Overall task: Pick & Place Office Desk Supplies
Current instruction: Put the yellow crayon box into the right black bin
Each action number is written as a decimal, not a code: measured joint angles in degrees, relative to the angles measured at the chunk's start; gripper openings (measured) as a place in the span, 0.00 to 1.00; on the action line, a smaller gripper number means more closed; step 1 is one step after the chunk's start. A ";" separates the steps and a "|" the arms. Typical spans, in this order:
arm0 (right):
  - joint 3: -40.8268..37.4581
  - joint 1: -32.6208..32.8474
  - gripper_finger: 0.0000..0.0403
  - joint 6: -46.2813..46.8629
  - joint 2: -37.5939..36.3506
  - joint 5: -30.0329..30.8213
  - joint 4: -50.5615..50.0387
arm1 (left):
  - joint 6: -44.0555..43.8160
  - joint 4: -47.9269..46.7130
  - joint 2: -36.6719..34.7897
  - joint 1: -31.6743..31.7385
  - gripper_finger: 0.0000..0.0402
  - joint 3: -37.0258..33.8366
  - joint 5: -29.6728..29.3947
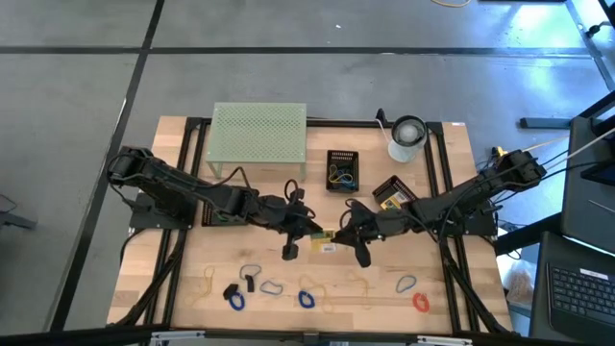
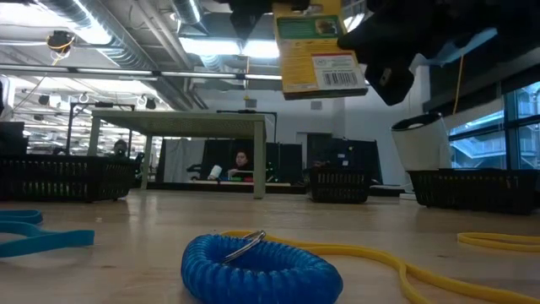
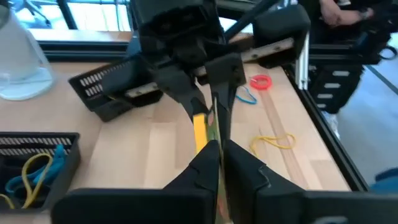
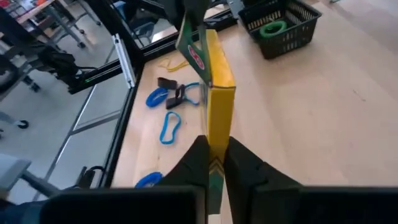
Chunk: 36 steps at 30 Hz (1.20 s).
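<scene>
While it hangs above mid-table, the crayon box is pinched from opposite ends by left gripper and right gripper, apparently for a handover.

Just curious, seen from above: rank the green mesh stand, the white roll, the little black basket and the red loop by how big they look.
1. Green mesh stand
2. Little black basket
3. White roll; looks close to the basket, so that order is unsure
4. Red loop
</scene>
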 joint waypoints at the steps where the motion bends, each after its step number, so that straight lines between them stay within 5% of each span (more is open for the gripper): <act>1: -0.01 -0.24 0.06 0.00 0.00 -0.87 0.07 | 0.43 0.24 -0.01 0.00 0.06 0.00 -0.27; 18: 0.01 -5.60 0.06 0.13 -2.93 -4.77 -4.46 | 2.78 1.38 -4.51 0.05 0.27 0.02 -2.23; 22: 0.33 -9.49 0.06 2.22 -9.54 -5.06 -18.20 | 2.77 -0.32 -8.47 -0.52 0.33 0.02 -2.64; 28: 8.94 -16.34 0.06 5.94 -19.12 -4.98 -53.26 | 2.74 -3.35 -11.26 -2.57 0.37 0.02 -2.54; 36: 23.94 -20.54 0.06 9.97 -17.68 0.73 -89.27 | 2.41 -5.70 -10.54 -4.16 0.37 0.02 -3.16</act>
